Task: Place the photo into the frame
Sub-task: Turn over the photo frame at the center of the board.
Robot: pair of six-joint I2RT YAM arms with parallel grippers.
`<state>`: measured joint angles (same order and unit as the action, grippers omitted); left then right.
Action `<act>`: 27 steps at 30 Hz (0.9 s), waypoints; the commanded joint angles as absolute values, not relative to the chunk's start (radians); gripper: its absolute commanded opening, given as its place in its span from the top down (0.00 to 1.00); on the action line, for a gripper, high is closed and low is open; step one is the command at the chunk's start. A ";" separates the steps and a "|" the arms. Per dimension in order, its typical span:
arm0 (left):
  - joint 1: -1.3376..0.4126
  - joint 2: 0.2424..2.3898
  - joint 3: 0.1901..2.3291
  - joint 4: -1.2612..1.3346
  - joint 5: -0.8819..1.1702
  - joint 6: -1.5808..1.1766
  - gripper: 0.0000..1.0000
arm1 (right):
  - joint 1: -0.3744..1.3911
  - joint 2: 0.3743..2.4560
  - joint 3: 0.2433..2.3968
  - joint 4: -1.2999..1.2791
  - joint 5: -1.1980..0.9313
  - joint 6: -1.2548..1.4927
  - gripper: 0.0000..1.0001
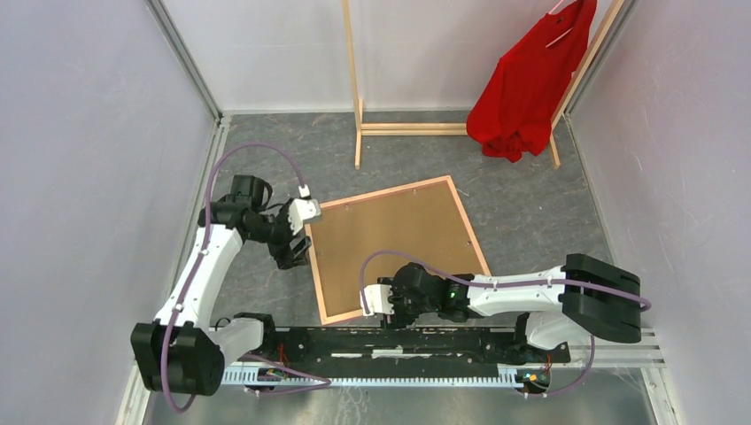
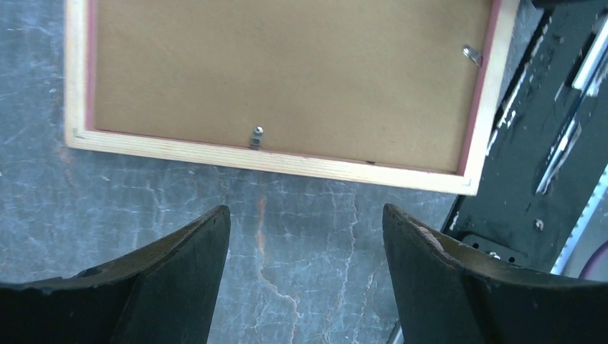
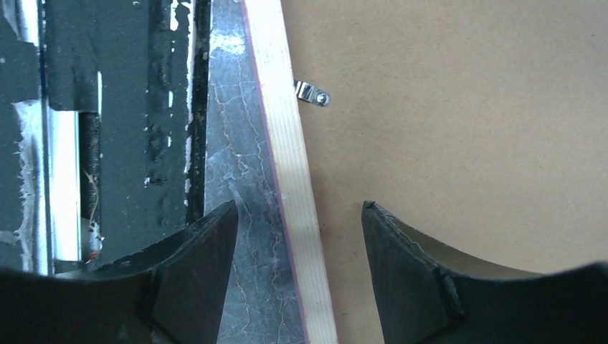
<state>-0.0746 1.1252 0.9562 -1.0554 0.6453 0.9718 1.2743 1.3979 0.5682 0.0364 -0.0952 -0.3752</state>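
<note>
My left fingers [image 2: 179, 279] hang spread and empty over the tabletop [image 1: 531, 212], just beside the frame [image 1: 398, 239] — lying face down, brown backing in place. My right fingers [image 3: 193, 272], also spread, straddle its near edge. No photo shows — whether it is already inside, I cannot tell.

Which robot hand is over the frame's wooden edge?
The right hand, open, straddling the edge of the frame; the left hand is open over grey tabletop beside it.
</note>
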 commanded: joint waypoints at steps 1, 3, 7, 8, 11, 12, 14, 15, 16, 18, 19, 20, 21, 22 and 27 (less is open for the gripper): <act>-0.075 1.047 0.878 -1.094 0.655 1.121 0.15 | 1.276 1.419 0.589 0.101 -0.052 -0.394 0.32; -0.074 1.007 0.843 -1.083 0.648 1.148 0.15 | 1.277 1.428 0.595 0.103 -0.056 -0.396 0.34; -0.074 0.950 0.809 -1.083 0.641 1.184 0.13 | 1.275 1.452 0.611 0.092 -0.083 -0.403 0.44; -0.074 0.937 0.807 -1.083 0.638 1.187 0.13 | 1.274 1.465 0.620 0.083 -0.090 -0.405 0.49; -0.074 0.917 0.804 -1.083 0.637 1.187 0.13 | 1.273 1.506 0.649 0.062 -0.104 -0.401 0.61; -0.074 0.912 0.807 -1.082 0.640 1.180 0.13 | 1.273 1.514 0.656 0.064 -0.102 -0.396 0.65; -0.074 0.893 0.812 -1.083 0.648 1.170 0.12 | 1.272 1.523 0.674 0.067 -0.088 -0.387 0.78; -0.074 0.882 0.812 -1.083 0.654 1.169 0.12 | 1.271 1.526 0.688 0.067 -0.080 -0.384 0.86; -0.074 0.872 0.810 -1.082 0.660 1.169 0.12 | 1.269 1.529 0.702 0.066 -0.069 -0.380 0.96; -0.074 0.850 0.809 -1.087 0.669 1.183 0.11 | 1.259 1.529 0.747 0.060 -0.042 -0.362 1.00; -0.075 0.838 0.808 -1.100 0.676 1.200 0.10 | 1.249 1.527 0.771 0.058 -0.041 -0.346 1.00; -0.075 0.833 0.806 -1.113 0.685 1.219 0.09 | 1.237 1.522 0.791 0.059 -0.046 -0.330 1.00; -0.074 0.821 0.805 -1.128 0.695 1.245 0.08 | 1.221 1.518 0.817 0.060 -0.058 -0.310 1.00; -0.074 0.813 0.803 -1.145 0.708 1.271 0.07 | 1.208 1.513 0.841 0.058 -0.071 -0.292 1.00; -0.074 0.725 0.792 -1.206 0.746 1.435 0.01 | 1.130 1.511 0.998 0.012 -0.181 -0.207 1.00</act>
<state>-0.0746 0.7898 0.8028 -1.1423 0.6769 1.2465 1.1889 1.5421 0.8368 -0.0544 -0.1318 -0.3103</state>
